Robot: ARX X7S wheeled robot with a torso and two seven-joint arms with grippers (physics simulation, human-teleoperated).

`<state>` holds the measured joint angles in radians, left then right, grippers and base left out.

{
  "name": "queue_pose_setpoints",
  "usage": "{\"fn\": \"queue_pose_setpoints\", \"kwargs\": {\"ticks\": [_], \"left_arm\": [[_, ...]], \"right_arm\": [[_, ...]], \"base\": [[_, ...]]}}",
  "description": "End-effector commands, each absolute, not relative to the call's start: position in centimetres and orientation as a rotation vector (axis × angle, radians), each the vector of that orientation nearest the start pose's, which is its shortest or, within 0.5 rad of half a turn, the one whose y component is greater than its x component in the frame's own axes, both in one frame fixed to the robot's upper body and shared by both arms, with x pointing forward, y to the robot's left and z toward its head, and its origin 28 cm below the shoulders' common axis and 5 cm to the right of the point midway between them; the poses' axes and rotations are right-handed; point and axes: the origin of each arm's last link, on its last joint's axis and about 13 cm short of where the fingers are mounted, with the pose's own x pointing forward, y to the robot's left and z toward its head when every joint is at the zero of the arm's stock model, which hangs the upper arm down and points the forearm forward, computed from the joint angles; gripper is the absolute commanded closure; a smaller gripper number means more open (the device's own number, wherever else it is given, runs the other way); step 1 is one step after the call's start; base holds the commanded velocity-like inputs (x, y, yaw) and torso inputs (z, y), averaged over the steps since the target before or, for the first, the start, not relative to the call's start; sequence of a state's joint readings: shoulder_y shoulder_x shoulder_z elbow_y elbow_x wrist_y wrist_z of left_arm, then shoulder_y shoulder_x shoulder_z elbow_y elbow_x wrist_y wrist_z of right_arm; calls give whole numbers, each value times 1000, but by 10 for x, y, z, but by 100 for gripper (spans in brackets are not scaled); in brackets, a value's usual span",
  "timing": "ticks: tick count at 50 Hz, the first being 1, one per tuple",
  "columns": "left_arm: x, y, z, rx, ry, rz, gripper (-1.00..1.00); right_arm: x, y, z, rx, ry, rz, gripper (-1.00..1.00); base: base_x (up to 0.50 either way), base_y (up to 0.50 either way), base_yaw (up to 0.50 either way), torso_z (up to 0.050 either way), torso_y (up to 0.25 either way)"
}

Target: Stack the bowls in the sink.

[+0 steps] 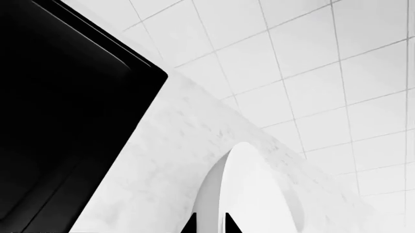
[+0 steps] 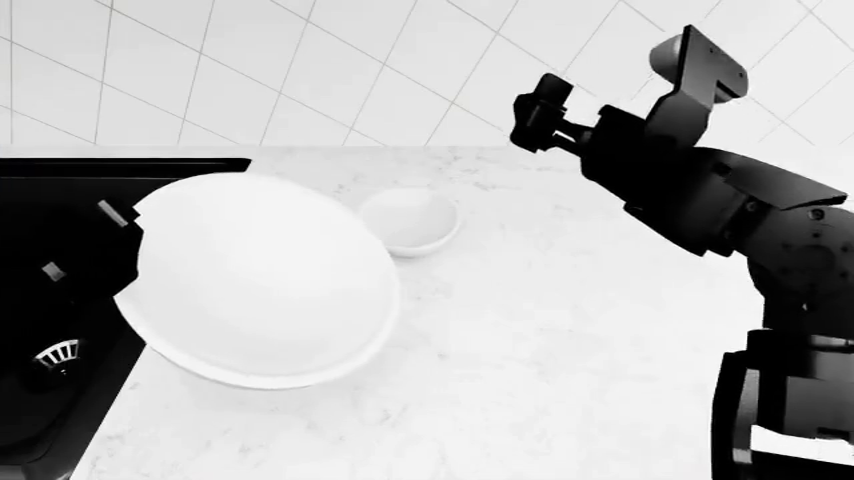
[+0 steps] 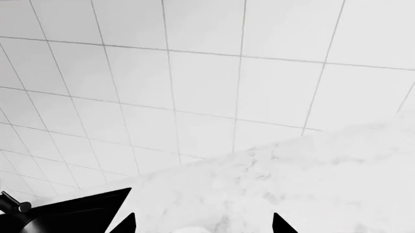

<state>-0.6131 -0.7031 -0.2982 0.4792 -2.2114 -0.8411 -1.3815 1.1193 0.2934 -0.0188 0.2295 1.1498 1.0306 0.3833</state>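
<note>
Left wrist view: the left gripper [image 1: 210,224] is clamped on the rim of the big bowl [image 1: 259,194] — two dark fingertips [image 1: 190,224] show either side of the thin white edge. The bowl is seen edge-on, tilted. Past it lies the pale counter [image 1: 175,155], the black sink [image 1: 58,111] with its rounded corner, and the tiled wall [image 1: 311,63].

Head view: the big bowl [image 2: 260,280] is held up and tilted, its open inside facing the camera, over the counter's [image 2: 561,330] edge and partly over the sink [image 2: 54,300]. The drain [image 2: 56,354] shows in the basin below. The small bowl [image 2: 410,220] sits upright on the counter just beside the big one, behind its right edge, outside the sink. The right arm [image 2: 707,200] is raised at the right, well apart from both bowls; its gripper [image 2: 534,115] points toward the wall, empty.

Right wrist view: the right gripper's [image 3: 202,224] fingertips [image 3: 126,223] stand apart with nothing between them — counter [image 3: 304,179] and wall [image 3: 194,73] beyond, and a corner of the sink [image 3: 71,213].
</note>
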Motion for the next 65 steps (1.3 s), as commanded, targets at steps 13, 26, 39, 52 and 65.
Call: {"fn": "queue_pose_setpoints", "kwargs": {"ticks": [13, 26, 39, 52, 65], "left_arm": [[175, 288, 283, -682, 247, 78, 100], [176, 290, 284, -687, 236, 90, 100], [177, 291, 283, -686, 240, 93, 100], [179, 291, 281, -686, 241, 94, 100], [178, 291, 281, -684, 243, 96, 100]], "right_arm": [[370, -109, 252, 503, 286, 337, -100], [378, -102, 242, 514, 316, 352, -100], [385, -96, 233, 541, 342, 352, -100], [388, -93, 223, 571, 368, 350, -100], [394, -88, 211, 604, 401, 347, -100]], "base": [[0, 0, 0, 0, 0], [0, 0, 0, 0, 1], [0, 0, 0, 0, 0], [0, 0, 0, 0, 1], [0, 0, 0, 0, 0]]}}
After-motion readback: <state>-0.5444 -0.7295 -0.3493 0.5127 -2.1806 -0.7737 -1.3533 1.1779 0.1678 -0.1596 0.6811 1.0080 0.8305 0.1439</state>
